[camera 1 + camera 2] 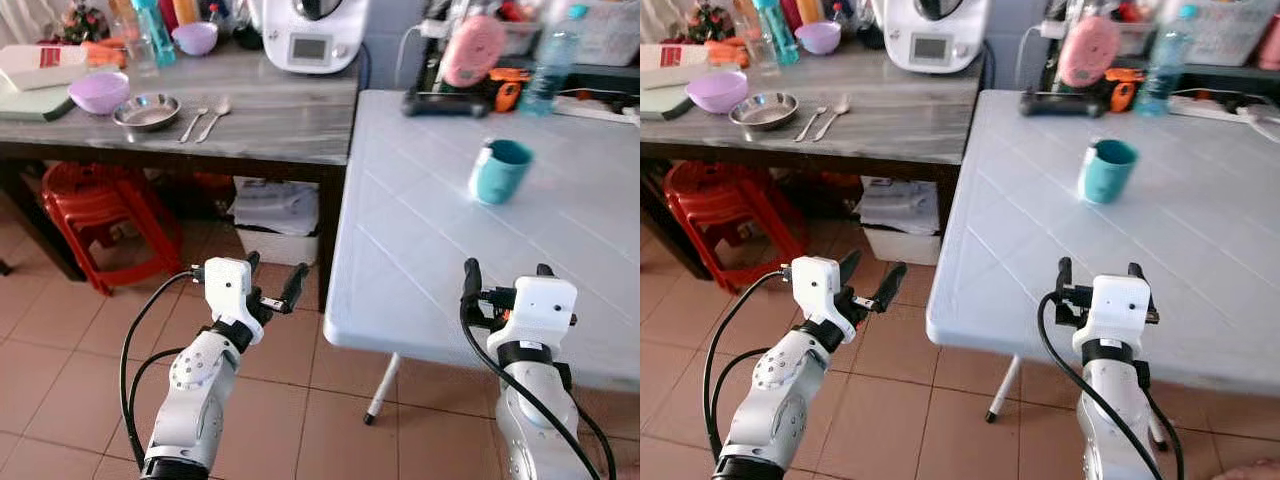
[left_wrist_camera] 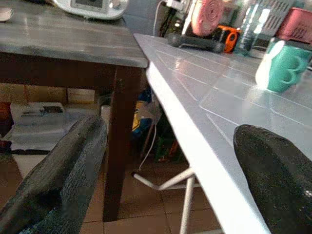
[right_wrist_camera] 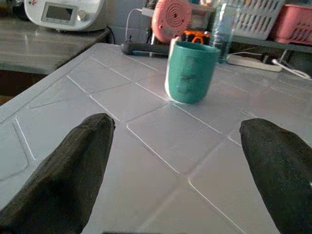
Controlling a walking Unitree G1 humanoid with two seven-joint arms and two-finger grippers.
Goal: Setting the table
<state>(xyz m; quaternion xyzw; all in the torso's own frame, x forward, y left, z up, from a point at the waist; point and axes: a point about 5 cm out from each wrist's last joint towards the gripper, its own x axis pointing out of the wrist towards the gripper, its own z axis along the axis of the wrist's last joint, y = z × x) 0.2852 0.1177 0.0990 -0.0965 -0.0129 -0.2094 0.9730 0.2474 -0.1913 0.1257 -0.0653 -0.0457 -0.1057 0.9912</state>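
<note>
Teal mug point(image 1: 498, 170) stands alone on the white table point(image 1: 420, 250), well apart from both grippers.

The right gripper point(image 1: 506, 280), spread and empty, hovers over the table's near edge with the mug straight ahead; a fast reach could tip the mug. The left gripper point(image 1: 272, 287), also spread and empty, hangs off the table's side, above the floor. It has free room there, but the table corner is near.

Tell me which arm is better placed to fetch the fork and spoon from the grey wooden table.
Probably left. The left gripper hangs open over the floor beside the grey wooden table holding the metal fork and spoon; the right gripper sits over the white plastic table.
</note>
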